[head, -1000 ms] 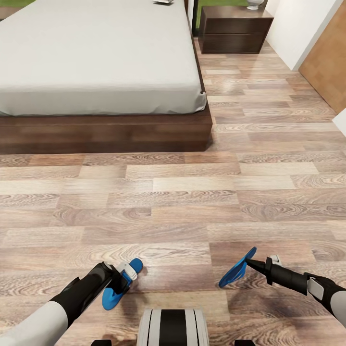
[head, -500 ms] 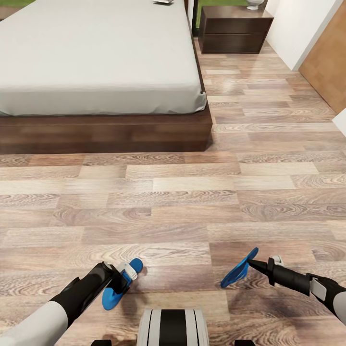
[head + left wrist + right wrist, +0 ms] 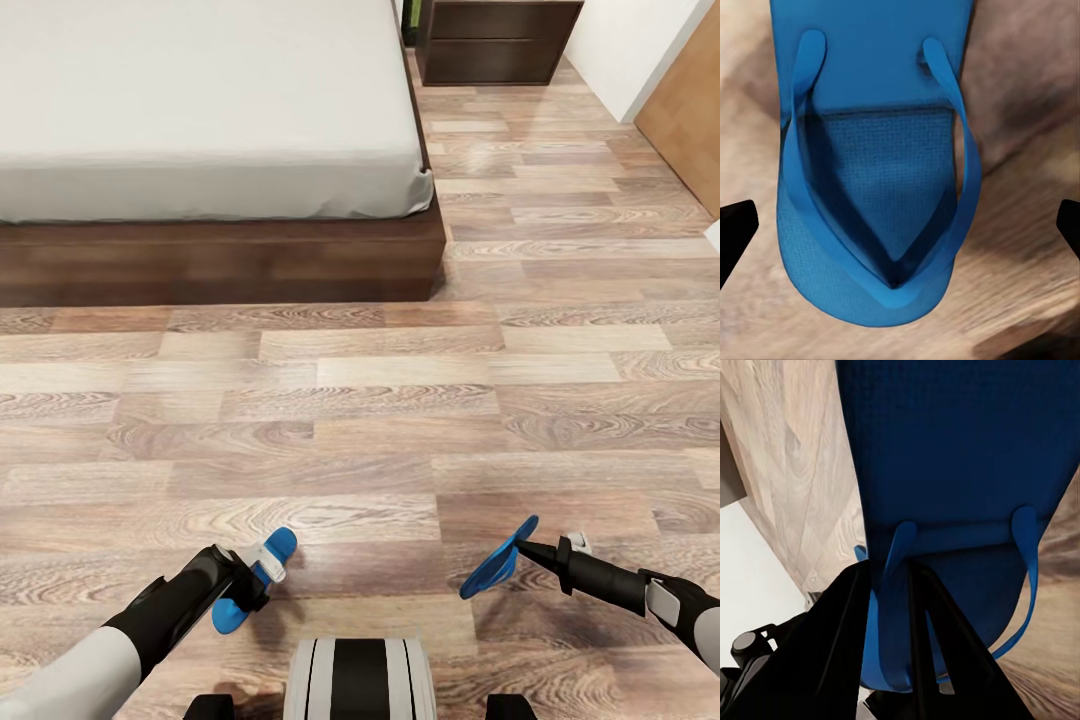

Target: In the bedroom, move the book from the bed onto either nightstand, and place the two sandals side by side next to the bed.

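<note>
I have one blue sandal below my left gripper, jaws open, another sandal pinched in my right gripper, facing the bed

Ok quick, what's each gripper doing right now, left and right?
Left gripper: open above a blue sandal on the floor.
Right gripper: closed on the other blue sandal, fingers pinching its strap.

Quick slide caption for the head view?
The right gripper holds a bright blue flip-flop, the left is open above another, near the dark-brown wooden platform bed.
</note>
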